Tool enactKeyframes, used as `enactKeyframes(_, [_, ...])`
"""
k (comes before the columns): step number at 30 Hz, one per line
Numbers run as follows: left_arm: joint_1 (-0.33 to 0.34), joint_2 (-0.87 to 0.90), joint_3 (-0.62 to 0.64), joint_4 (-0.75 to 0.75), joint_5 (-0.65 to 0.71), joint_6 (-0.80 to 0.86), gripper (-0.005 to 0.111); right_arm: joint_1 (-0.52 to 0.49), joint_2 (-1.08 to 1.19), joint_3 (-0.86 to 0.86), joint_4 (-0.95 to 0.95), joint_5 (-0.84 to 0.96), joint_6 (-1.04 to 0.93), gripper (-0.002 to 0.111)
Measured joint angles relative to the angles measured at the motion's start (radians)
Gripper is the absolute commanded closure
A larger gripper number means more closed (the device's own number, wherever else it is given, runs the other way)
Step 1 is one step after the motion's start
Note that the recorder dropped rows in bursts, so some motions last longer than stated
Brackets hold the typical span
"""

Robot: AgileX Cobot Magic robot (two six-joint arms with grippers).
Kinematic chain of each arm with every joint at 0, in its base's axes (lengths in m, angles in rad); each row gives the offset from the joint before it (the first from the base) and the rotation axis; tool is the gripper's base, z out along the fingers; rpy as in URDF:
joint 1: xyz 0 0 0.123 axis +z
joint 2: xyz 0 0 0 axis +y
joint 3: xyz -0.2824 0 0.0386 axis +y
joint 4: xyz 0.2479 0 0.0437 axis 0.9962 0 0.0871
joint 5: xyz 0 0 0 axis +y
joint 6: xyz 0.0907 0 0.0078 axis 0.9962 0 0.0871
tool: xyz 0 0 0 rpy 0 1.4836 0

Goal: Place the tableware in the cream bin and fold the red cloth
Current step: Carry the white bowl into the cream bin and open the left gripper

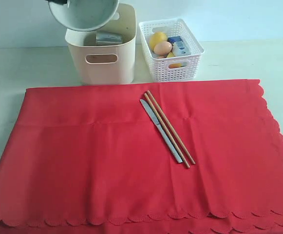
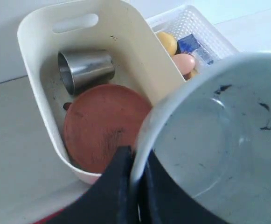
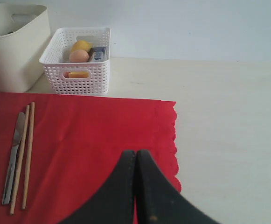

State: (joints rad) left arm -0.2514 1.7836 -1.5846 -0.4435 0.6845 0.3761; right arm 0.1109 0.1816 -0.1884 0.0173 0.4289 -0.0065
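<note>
Bowl (image 1: 83, 13) over cream bin (image 1: 102, 73) (cup (image 2: 86, 69), plate (image 2: 102, 126) inside), basket (image 1: 163, 70) beside

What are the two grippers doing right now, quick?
Left gripper: shut on the rim of the bowl, above the bin.
Right gripper: shut, holding nothing, over the cloth.

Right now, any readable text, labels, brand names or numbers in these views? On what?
No text can be read in any view.
On the blue-white carton in the white basket: only blue and white patches show, and any print is too small and blurred to read.
Inside the bowl: dark marks that look like smudges, not letters.
On the cream bin, steel cup and knife: no marking visible.
</note>
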Motion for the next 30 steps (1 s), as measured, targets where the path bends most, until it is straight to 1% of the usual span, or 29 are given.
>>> enactKeyframes(1, [0.0, 0.019, -0.016, 0.0, 0.0, 0.0, 0.107, 0.0, 0.0, 0.0, -0.004, 0.0, 0.0, 0.108])
enactKeyframes(3, [0.0, 0.109, -0.089, 0.0, -0.005, -0.002, 0.107, 0.0, 0.0, 0.016, -0.017, -0.021, 0.0, 0.108])
enactKeyframes(6, [0.0, 0.201, -0.157, 0.0, -0.036, -0.002, 0.107, 0.0, 0.0, 0.044, -0.027, -0.039, 0.0, 0.108])
enactKeyframes(11, [0.0, 0.368, -0.269, 0.0, -0.142, -0.008, 0.107, 0.0, 0.0, 0.053, -0.027, -0.047, 0.0, 0.108])
enactKeyframes(16, [0.002, 0.464, -0.337, 0.0, -0.172, -0.01, 0.107, 0.0, 0.0, 0.053, -0.027, -0.049, 0.0, 0.108])
enactKeyframes(20, [0.004, 0.517, -0.355, 0.0, -0.199, -0.01, 0.106, 0.0, 0.0, 0.053, -0.027, -0.049, 0.0, 0.108])
enactKeyframes(22, [0.006, 0.534, -0.357, 0.0, -0.219, -0.01, 0.103, 0.0, 0.0, 0.053, -0.027, -0.049, 0.0, 0.108])
enactKeyframes(25, [0.007, 0.552, -0.36, 0.0, -0.238, -0.01, 0.091, 0.0, 0.0, 0.053, -0.027, -0.049, 0.0, 0.108])
enactKeyframes(26, [0.007, 0.554, -0.36, 0.0, -0.241, -0.01, 0.084, 0.0, 0.0, 0.053, -0.027, -0.051, 0.0, 0.108])
enactKeyframes(30, [0.007, 0.559, -0.365, 0.0, -0.248, -0.01, 0.067, 0.0, 0.0, 0.053, -0.027, -0.051, 0.0, 0.108])
